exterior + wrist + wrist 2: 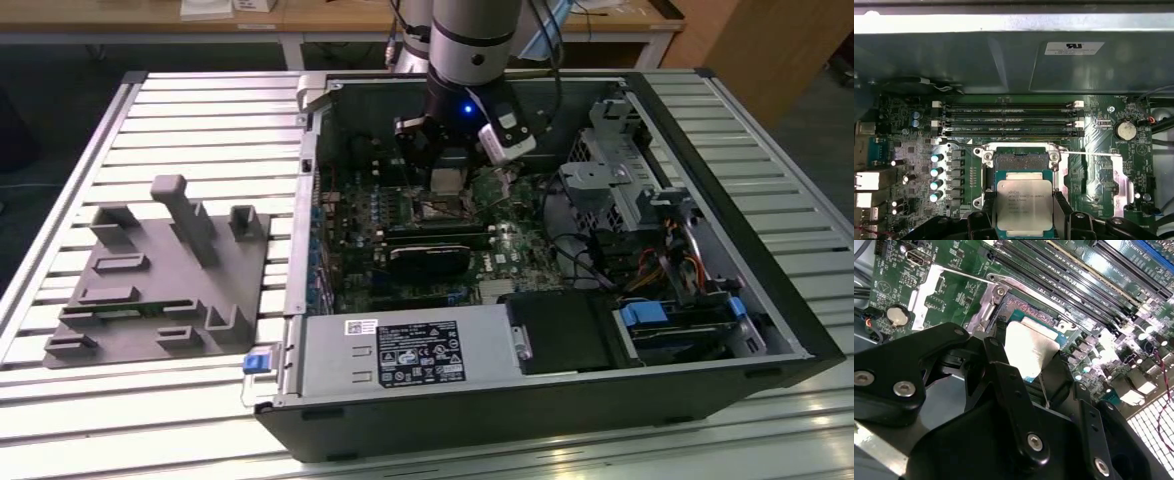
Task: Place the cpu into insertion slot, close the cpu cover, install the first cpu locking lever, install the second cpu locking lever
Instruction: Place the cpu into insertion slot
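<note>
First wrist view: the pincer (1024, 199) was clamped on the cpu (1024, 212) by two opposite edges, holding it over the insertion slot (1021, 161), whose dark centre partly showed. Long black memory slots (1009, 120) lay just beyond the socket, a row of capacitors (934, 172) stood beside it, and a coin battery (1127, 131) sat well apart

Your silver-grey cylindrical arm (470, 40) pointed straight down, its black two-fingered metal gripper (1025, 215) pinched from both sides on the pale silvery square cpu (1024, 200).

Silvery cpu (1024, 207) — at insertion slot (1021, 161)
</note>
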You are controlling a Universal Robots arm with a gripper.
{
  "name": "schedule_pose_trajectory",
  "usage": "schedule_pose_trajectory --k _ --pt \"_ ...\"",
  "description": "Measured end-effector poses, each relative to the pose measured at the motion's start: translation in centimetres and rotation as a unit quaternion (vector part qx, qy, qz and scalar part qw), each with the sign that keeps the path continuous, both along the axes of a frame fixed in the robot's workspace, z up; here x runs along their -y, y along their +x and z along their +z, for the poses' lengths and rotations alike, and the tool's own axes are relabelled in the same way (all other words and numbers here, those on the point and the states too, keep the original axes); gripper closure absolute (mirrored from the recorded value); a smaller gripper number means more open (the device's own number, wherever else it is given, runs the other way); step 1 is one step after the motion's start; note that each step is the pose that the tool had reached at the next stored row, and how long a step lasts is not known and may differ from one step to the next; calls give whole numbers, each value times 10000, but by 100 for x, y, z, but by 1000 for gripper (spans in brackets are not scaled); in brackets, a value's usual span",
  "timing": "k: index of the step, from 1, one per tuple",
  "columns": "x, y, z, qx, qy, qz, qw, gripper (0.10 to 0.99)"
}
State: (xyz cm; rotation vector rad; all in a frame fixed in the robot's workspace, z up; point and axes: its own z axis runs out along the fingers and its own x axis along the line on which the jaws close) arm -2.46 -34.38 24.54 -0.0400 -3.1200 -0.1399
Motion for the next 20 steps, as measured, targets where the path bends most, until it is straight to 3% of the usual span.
schedule_pose_trajectory --k 7,11,15,20 --pt "0 0 -6 0 -2 -17 10000 549" --pt "0 0 -8 0 -2 -262 9997 549" --pt "0 0 -11 0 -3 -558 9984 549" --pt "0 0 -16 0 -3 -928 9957 549"
